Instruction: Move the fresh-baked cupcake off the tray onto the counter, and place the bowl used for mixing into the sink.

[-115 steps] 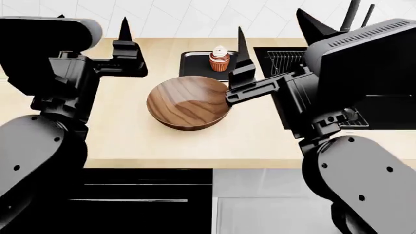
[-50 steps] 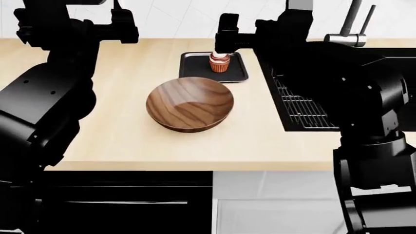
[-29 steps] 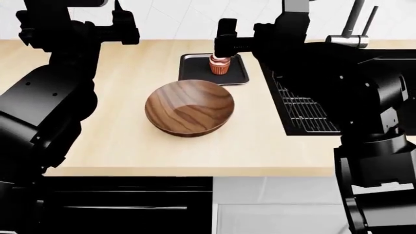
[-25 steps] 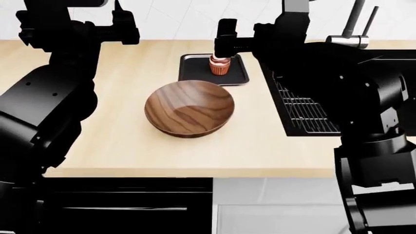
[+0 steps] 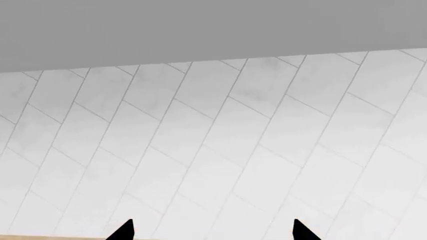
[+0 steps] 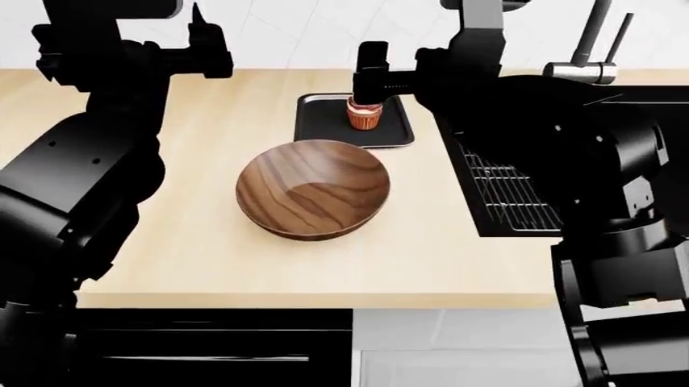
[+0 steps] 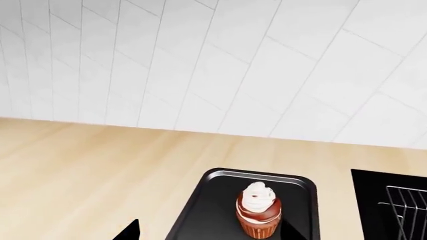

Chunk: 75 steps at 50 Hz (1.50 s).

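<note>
The cupcake (image 6: 365, 117) stands on the black tray (image 6: 323, 121) at the back of the counter (image 6: 183, 242). My right gripper (image 6: 372, 76) hangs just above and in front of it and hides its frosting in the head view. In the right wrist view the cupcake (image 7: 258, 212) stands upright on the tray (image 7: 213, 200), ahead of my open, empty right gripper (image 7: 210, 235). The wooden bowl (image 6: 312, 189) sits in front of the tray. The sink (image 6: 485, 218) is at the right. My left gripper (image 6: 205, 44) is raised at the back left, open and empty, facing the tiled wall (image 5: 213, 232).
A wire rack (image 6: 517, 193) lies in the sink and a grey faucet (image 6: 586, 52) stands behind it. The rack (image 7: 407, 205) also shows in the right wrist view. A white tiled wall (image 7: 200, 60) runs behind the counter. The counter's front edge is near my torso.
Both arms have moved away from my head camera. The right gripper has moved towards the cupcake. In the last second only the head view has shifted slightly.
</note>
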Tool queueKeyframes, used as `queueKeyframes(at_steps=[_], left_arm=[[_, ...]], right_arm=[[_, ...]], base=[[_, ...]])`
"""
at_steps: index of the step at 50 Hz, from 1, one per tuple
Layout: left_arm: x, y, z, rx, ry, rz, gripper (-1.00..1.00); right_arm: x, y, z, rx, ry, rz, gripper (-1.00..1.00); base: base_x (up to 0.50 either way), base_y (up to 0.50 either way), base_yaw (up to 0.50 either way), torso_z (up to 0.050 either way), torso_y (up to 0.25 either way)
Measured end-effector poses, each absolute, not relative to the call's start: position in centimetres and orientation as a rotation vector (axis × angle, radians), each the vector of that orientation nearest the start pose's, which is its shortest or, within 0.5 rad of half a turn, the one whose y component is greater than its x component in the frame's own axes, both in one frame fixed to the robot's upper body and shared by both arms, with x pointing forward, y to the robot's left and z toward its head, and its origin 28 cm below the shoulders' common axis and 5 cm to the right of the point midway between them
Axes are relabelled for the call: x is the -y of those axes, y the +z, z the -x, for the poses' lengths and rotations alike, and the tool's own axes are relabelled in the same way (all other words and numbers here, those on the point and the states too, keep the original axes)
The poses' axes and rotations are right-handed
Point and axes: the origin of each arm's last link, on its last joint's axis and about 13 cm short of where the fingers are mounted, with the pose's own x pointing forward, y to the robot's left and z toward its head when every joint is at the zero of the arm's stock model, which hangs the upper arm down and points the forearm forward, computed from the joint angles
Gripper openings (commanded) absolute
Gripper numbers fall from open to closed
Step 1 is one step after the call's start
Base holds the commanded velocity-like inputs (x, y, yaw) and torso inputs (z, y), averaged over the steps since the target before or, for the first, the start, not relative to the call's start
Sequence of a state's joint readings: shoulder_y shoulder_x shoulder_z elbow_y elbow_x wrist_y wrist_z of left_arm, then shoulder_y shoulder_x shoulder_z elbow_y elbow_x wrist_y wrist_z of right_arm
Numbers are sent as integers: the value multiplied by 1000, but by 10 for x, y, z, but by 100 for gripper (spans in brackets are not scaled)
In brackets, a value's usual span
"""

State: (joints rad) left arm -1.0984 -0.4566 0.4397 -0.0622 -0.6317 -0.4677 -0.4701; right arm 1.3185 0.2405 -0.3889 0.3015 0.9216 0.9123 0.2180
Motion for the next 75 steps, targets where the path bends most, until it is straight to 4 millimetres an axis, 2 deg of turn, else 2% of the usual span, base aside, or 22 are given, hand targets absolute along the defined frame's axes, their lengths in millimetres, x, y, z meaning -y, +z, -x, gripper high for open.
queueKeyframes(at_steps=[15, 75], left_arm=[[-241, 270, -354, 316, 113, -55, 100], [-236, 265, -364, 313, 82, -43, 100]], right_arm=[[75, 299, -367, -99, 398, -112, 100], [74, 275, -367, -185, 413, -135, 100]], base=[[120, 0, 0, 0, 0], [121, 0, 0, 0, 0]])
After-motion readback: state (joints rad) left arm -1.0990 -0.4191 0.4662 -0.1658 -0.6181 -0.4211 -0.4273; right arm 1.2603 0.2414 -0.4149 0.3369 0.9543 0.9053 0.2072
